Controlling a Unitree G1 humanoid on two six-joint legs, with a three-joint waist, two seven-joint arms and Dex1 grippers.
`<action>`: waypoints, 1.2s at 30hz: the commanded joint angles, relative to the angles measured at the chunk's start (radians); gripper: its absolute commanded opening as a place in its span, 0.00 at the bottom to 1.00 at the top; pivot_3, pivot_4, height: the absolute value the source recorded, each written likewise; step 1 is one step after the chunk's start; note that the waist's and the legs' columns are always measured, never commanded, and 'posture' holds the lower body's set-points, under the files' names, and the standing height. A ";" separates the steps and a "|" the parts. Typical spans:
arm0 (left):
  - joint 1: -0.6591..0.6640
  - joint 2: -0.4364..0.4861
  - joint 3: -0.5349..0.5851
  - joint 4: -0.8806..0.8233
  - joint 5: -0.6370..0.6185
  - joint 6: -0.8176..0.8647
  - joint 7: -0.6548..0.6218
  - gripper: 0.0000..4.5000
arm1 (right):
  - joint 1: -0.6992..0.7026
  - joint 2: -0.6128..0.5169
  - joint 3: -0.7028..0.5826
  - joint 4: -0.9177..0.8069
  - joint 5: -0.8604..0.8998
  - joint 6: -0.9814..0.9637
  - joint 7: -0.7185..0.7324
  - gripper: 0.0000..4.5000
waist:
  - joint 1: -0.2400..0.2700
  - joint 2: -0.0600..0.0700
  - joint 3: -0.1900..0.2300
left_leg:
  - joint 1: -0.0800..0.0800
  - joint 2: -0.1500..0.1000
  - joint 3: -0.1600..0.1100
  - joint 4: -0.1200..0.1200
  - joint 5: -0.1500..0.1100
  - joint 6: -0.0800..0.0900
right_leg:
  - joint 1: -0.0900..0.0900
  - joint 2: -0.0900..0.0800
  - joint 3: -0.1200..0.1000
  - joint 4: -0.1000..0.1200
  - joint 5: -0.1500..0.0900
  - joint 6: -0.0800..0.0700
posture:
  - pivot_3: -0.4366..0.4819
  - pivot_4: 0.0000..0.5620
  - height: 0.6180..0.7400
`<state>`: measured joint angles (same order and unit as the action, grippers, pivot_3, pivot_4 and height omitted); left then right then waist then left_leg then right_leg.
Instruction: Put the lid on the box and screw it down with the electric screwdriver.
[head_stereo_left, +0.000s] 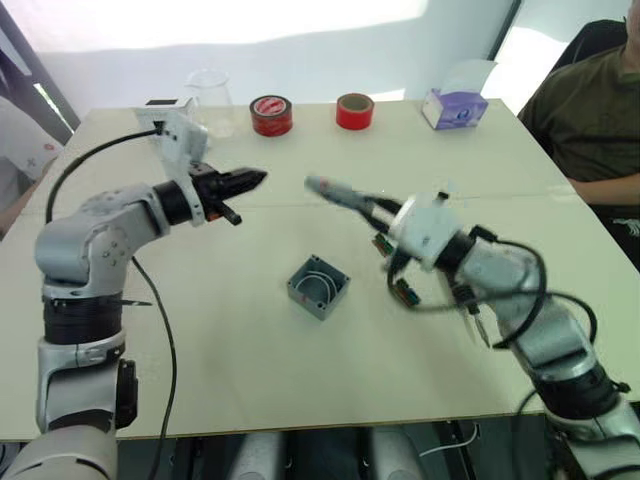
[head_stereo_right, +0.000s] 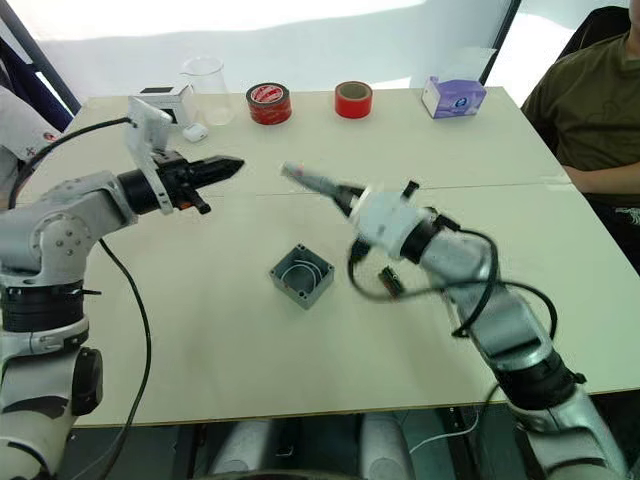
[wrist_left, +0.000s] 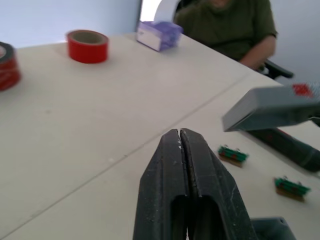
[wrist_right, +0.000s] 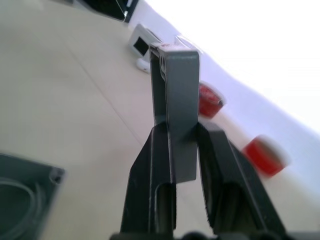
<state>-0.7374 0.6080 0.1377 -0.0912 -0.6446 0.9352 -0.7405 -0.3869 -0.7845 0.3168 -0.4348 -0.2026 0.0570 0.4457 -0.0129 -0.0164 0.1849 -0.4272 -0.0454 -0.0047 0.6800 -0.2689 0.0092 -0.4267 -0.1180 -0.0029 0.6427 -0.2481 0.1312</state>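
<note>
Box (head_stereo_left: 319, 286): grey, square, open-topped, white wiring coiled inside; sits near the middle of the table (head_stereo_left: 300, 380), turned corner-on to the robot, bare tabletop on all sides.

Lid (wrist_right: 176, 115): flat grey plate with raised rim, one corner hole visible; clamped edge-on between the right gripper's (wrist_right: 182, 131) fingers, held in the air beyond and to the right of the box, well apart from it. Blurred in the head views.

Left gripper (head_stereo_left: 250, 180): fingers pressed together, holding nothing, raised over the table left of the box.

Small green parts (wrist_left: 232, 154): lying on the table under the right arm; too small to identify.

Far edge: two red tape rolls (head_stereo_left: 271, 115), purple tissue pack (head_stereo_left: 455, 107), clear beaker (head_stereo_right: 205, 88), white device (head_stereo_right: 170, 100).

Right edge: seated person (head_stereo_left: 590, 110), cut off by the frame.
</note>
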 joint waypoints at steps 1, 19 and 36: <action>-0.015 0.019 -0.042 -0.002 0.006 -0.028 -0.061 0.02 | 0.011 -0.045 0.065 0.053 -0.316 -0.270 -0.106 0.02 | -0.001 0.000 0.000 | 0.000 0.000 0.000 0.000 0.000 0.000 | 0.000 0.000 0.000 0.000 0.000 0.000 | 0.48 0.27 1.00; 0.013 0.074 -0.291 0.000 0.167 -0.192 -0.308 0.02 | 0.164 0.090 0.033 0.126 -0.488 -0.444 -0.185 0.02 | 0.001 0.000 0.000 | 0.000 0.002 -0.001 0.000 0.001 -0.001 | 0.001 0.001 0.000 -0.001 0.000 0.000 | 0.48 0.27 1.00; 0.050 0.064 -0.319 -0.023 0.217 -0.211 -0.340 0.02 | 0.172 0.132 0.024 0.187 -0.535 -0.509 -0.203 0.02 | 0.000 0.000 0.000 | 0.001 0.002 -0.001 0.001 0.000 0.000 | 0.002 0.001 0.000 0.000 0.000 0.000 | 0.48 0.27 1.00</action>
<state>-0.6842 0.6680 -0.1827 -0.0831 -0.4284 0.7386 -1.0770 -0.2186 -0.6562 0.3487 -0.2390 -0.7342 -0.4312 0.2424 -0.0124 -0.0166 0.1849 -0.4262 -0.0434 -0.0052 0.6807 -0.2688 0.0095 -0.4249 -0.1168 -0.0030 0.6430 -0.2482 0.1310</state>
